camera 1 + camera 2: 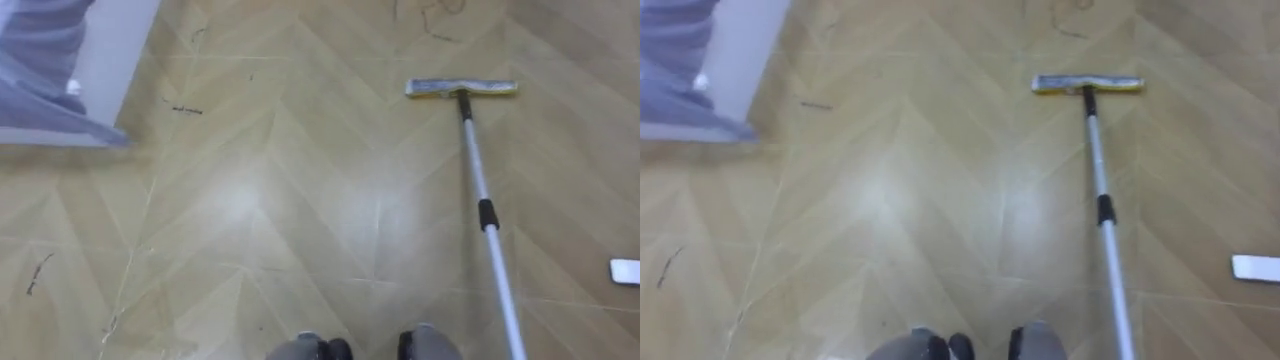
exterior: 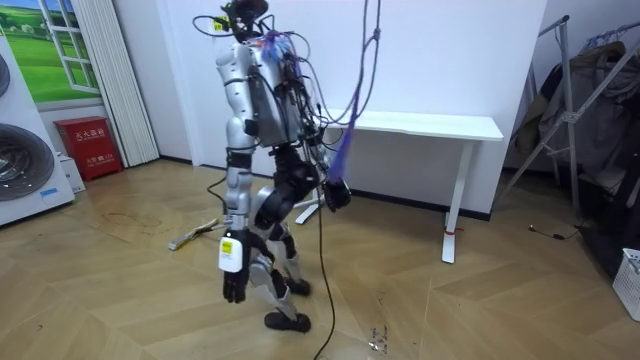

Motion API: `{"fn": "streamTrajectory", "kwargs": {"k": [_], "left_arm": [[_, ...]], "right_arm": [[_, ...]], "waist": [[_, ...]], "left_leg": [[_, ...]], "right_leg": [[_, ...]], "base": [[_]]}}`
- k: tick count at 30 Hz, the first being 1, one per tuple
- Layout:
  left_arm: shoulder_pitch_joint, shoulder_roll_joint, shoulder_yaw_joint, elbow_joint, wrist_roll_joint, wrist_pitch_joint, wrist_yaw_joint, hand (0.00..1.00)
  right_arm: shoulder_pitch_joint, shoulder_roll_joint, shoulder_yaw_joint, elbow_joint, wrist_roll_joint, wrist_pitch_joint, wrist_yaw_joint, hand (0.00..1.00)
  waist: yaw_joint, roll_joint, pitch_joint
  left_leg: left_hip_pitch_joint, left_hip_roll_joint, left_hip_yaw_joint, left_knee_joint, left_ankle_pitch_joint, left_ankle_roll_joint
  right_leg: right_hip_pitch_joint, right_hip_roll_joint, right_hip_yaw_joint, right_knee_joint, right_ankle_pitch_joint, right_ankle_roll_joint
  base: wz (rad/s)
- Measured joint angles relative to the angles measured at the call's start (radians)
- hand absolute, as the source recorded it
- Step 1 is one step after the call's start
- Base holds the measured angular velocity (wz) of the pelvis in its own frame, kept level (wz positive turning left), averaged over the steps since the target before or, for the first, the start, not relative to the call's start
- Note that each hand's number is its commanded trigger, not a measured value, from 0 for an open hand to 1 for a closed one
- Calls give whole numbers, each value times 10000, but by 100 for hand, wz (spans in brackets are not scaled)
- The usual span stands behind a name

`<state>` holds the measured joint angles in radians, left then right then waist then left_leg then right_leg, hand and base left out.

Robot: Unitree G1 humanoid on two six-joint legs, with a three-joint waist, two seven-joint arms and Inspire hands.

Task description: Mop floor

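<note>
Left eye view: flat mop [image 1: 480, 190] lies on the herringbone wood floor [image 1: 250, 200], ahead and to the robot's right. Mop head [image 1: 461, 88] sits flat, crosswise, with a yellowish trim. The silver handle [image 1: 472, 150] runs back from it toward the lower right, with a black collar partway down. The bottom edge cuts it off beside the robot's right foot, so its upper end can't be made out.

Room view: mop [image 2: 200, 235] is on the floor past the robot, on its far side, and the legs hide the handle end. The robot stands mid-room, facing the room view's left, its back to a white desk [image 2: 430, 125].

Left hand [image 2: 233, 288] hangs low by the near leg, fingers slack and pointing down, holding nothing. A dark shape behind the hip reads as the right hand [image 2: 337, 193]; whether its fingers are apart or closed, I cannot tell.

Floor shows dark scuff marks [image 1: 185, 109]. A small white object [image 1: 625, 270] is cut by the right edge. A white panel [image 1: 110, 60] with something bluish against it fills the upper left corner; can't identify it. A washing machine [image 2: 25, 150] and a red box [image 2: 90, 145] stand at the room view's left.
</note>
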<state>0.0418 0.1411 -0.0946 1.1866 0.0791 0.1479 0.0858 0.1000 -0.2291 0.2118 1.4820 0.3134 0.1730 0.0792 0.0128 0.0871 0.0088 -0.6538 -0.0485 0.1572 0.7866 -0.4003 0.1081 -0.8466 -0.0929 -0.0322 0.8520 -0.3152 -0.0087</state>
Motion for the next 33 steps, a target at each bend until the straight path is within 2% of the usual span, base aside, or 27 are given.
{"fn": "streamTrajectory", "kwargs": {"k": [1,2,4,5,6,7,8,9,11,12,13,14,15,16,17,18,19,20,22,23,24,25,27,28,30,31,33], "left_arm": [[9,-51,10,-12,7,21,7,0],[40,-133,30,-49,3,117,40,0],[19,-141,50,-109,-79,208,132,0],[-52,-122,94,-113,-95,278,228,0],[-130,-120,121,-138,-94,402,312,0],[-149,-111,126,-168,-93,451,367,0],[-182,-103,52,-213,-104,460,502,0],[-285,-103,-126,-203,-112,482,651,0],[-398,-66,-285,-208,-116,491,719,0],[-432,-56,-266,-270,-105,491,730,0],[-434,-54,-266,-314,-106,483,730,0],[-399,-78,-269,-380,-96,481,706,0],[-267,-87,-265,-443,-97,474,643,0],[-202,-84,-264,-482,-91,461,599,0],[-200,-67,-227,-492,-77,422,544,0],[-88,-87,-148,-479,25,439,468,0],[-52,-125,-27,-484,57,441,427,0],[-45,-220,134,-494,186,426,378,0],[-23,-241,177,-547,310,424,373,0],[91,-238,268,-713,359,436,386,0],[240,-233,365,-926,334,387,422,0],[249,-235,362,-1034,335,381,439,0],[194,-238,342,-1281,291,329,614,0],[183,-248,341,-1340,284,303,619,0],[203,-245,111,-1445,-91,273,619,0],[215,-249,93,-1437,-100,274,606,0],[433,-246,85,-1414,-101,383,640,0]], "right_arm": [[-8,17,-8,1,-17,70,-11,100],[-76,18,-49,-35,-103,224,-119,100],[-651,14,-186,-30,-353,409,-254,100],[-1106,-29,-400,15,-596,584,-370,100],[-1713,-137,-626,145,-935,719,-522,100],[-2033,-197,-689,252,-1048,770,-610,100],[-2620,-371,-716,279,-1087,795,-775,100],[-3252,-523,-670,271,-1004,781,-915,100],[-3979,-617,-415,119,-734,745,-983,100],[-4300,-657,-371,-105,-453,630,-940,100],[-4448,-664,-362,-205,-309,522,-894,100],[-4564,-658,-372,-426,-19,341,-826,100],[-4572,-646,-370,-463,336,197,-661,100],[-4499,-640,-364,-461,491,190,-581,100],[-4253,-610,-362,-451,667,177,-458,100],[-3795,-637,-366,-431,765,139,-346,100],[-3494,-699,-375,-364,767,105,-288,100],[-2953,-901,-350,-30,680,74,-201,100],[-1818,-1114,-355,151,288,76,-273,100],[-1139,-1135,-381,158,14,90,-382,100],[-633,-1186,-380,174,-48,111,-467,100],[-414,-1159,-372,173,-44,111,-478,100],[-51,-917,-377,54,-44,113,-650,100],[7,-842,-376,11,-44,113,-706,100],[-8,-626,-377,-13,-43,191,-781,100],[-18,-587,-393,-26,-47,255,-811,100],[-59,-448,-538,-117,-118,552,-973,100]], "waist": [[-1,-40,36],[70,-52,35],[183,-81,55],[186,-191,122],[204,-263,135],[275,-341,145],[529,-433,168],[732,-559,226],[955,-910,286],[1064,-996,254],[1164,-1067,297],[1313,-1133,332],[1317,-1093,309],[1313,-1042,285],[1311,-1011,298],[1191,-958,233],[1135,-923,222],[1045,-752,188],[942,-558,43],[807,-366,-88],[621,-165,-149],[546,-88,-168],[363,168,-49],[303,197,-34],[123,227,-21],[130,226,-21],[142,136,4]], "left_leg": [[90,26,-6,80,-152,-42],[207,113,-83,244,-403,-195],[296,194,-360,537,-512,-378],[177,204,-535,1199,-481,-445],[-193,274,-584,2163,-271,-772],[-403,387,-597,2770,-81,-913],[-886,550,-644,3916,450,-1074],[-1411,617,-814,4878,1210,-1171],[-1995,558,-951,5691,1955,-1302],[-2274,582,-1078,5452,1642,-1191],[-2399,570,-1082,5125,1453,-1165],[-2552,525,-1063,4076,1170,-1144],[-2582,487,-1143,2459,1087,-1099],[-2546,446,-1168,1607,1152,-1097],[-2445,354,-1144,391,1662,-856],[-2176,246,-1050,178,1658,-522],[-2022,105,-1039,96,1600,-411],[-1755,-163,-1043,64,1428,-147],[-1407,-560,-1003,116,1112,170],[-1229,-720,-1003,162,899,316],[-962,-801,-1048,89,715,408],[-845,-819,-1092,58,646,434],[-475,-818,-1102,-133,483,506],[-382,-818,-1101,-196,427,508],[-30,-818,-1103,-368,194,466],[63,-822,-1102,-362,106,430],[521,-827,-1145,-145,-371,280]], "right_leg": [[-33,26,-2,-172,395,-46],[136,94,-62,-132,541,-226],[313,220,-193,-41,300,-432],[394,233,-206,234,-24,-523],[437,265,-283,584,-408,-591],[437,302,-284,778,-605,-655],[445,444,-271,1107,-885,-764],[461,520,-259,1398,-1081,-804],[480,572,-206,1654,-1387,-898],[509,632,-251,1682,-1509,-948],[559,645,-267,1667,-1555,-961],[760,704,-319,1512,-1613,-950],[1107,705,-474,1181,-1659,-911],[1296,709,-559,980,-1684,-875],[1686,680,-617,655,-1790,-765],[2068,558,-682,361,-1919,-549],[2244,474,-664,283,-1992,-434],[2434,335,-442,383,-2033,-346],[2307,5,-366,1415,-1725,81],[2049,-117,-194,2281,-1144,266],[1650,-17,135,3038,-382,364],[1500,73,305,3324,-225,379],[644,260,606,3258,-406,395],[447,269,593,2954,-411,397],[-104,222,547,988,-334,350],[-191,204,548,519,-221,293],[-170,30,267,-584,459,111]], "base": [[-17],[-29],[-24],[8],[10],[-6],[-22],[-19],[3],[9],[8],[12],[16],[21],[26],[34],[49],[47],[36],[18],[7],[-11],[-17],[-11],[-12],[-10],[3]]}}
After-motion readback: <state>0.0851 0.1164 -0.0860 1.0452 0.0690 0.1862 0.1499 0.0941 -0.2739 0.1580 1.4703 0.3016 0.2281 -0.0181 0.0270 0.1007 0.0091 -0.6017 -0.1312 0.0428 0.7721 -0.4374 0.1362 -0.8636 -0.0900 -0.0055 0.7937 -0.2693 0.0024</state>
